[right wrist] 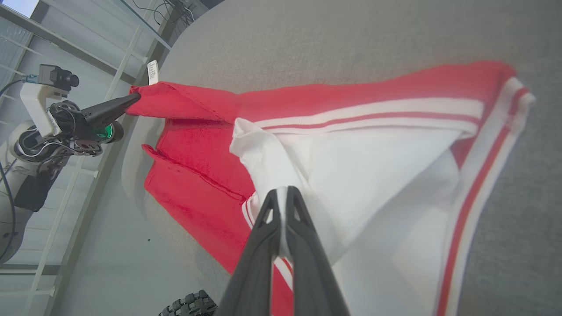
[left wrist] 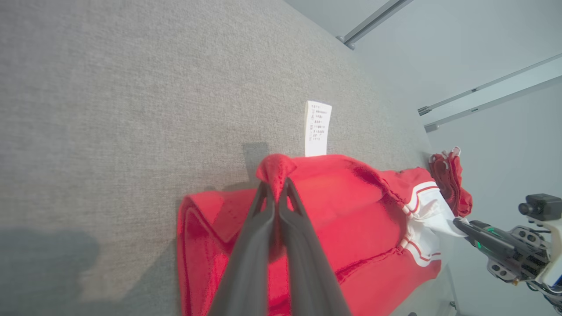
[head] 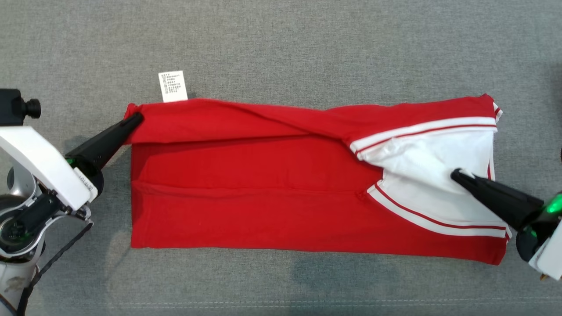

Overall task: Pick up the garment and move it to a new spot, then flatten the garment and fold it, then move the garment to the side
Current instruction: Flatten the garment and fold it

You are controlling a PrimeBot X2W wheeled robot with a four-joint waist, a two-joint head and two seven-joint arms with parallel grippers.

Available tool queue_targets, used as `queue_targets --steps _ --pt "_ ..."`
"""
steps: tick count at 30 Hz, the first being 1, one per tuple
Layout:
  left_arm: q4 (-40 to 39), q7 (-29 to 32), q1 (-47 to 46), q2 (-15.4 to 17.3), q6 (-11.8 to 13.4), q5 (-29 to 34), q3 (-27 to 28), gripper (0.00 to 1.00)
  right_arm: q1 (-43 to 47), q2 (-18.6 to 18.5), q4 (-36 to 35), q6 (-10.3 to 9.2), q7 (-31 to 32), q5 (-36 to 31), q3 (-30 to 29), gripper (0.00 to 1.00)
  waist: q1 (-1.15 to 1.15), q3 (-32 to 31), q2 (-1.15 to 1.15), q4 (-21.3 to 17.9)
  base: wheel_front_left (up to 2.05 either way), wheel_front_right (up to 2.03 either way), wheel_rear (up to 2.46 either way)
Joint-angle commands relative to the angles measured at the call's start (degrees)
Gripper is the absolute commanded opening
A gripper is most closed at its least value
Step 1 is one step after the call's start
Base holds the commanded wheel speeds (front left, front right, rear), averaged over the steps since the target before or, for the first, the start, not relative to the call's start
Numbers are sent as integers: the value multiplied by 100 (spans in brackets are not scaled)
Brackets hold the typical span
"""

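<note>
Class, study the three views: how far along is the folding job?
Done: the red and white garment lies partly folded. In hand: the left gripper pinches its red corner by the care label, the right gripper its white panel, mid-fold. Left: finishing the fold, moving it aside.

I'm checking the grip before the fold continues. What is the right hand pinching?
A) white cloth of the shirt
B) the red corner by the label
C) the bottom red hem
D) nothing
A: the right hand is shut on white cloth of the shirt; the red corner by the label is in the left hand.
</note>
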Motion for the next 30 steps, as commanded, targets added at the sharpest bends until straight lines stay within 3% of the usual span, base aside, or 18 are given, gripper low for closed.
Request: queue_targets --steps 1,8,9,10,11,12,24,28,30 --pt "-147 -43 29 297 42 -45 320 0 328 -237 -157 -15 -103 19 -33 0 0 -18 0 -32 0 0 0" --pt "-115 -162 274 196 53 -93 338 0 840 -66 -171 -15 -201 -40 -23 0 0 -53 0 -53 0 0 0" --pt "-100 -187 292 180 55 -92 343 0 893 -19 -137 -15 -181 -53 -4 5 0 -57 0 -57 0 0 0" --pt "-88 -210 316 155 58 -113 356 0 934 35 -115 -15 -168 -67 8 44 0 -61 0 -63 0 0 0" --pt "-81 -255 340 125 64 -139 390 29 970 100 -100 -15 -178 -69 3 100 0 -67 0 -68 0 0 0" --pt "-78 -325 366 97 68 -155 437 98 1012 157 -85 -15 -174 -61 4 100 0 -77 0 -76 0 0 0" --pt "-170 -1046 1289 -252 -112 -427 852 100 1548 556 -6 -15 -392 131 -250 100 0 -259 0 -81 0 0 0" --pt "-316 -1648 1681 -371 -182 -235 1090 100 1668 588 113 -15 -946 -60 -651 100 0 -379 0 -71 0 0 0" --pt "-454 -2115 1894 -373 -178 172 1202 100 1707 608 388 -15 -1301 -435 -895 100 0 -468 0 -47 0 0 0"
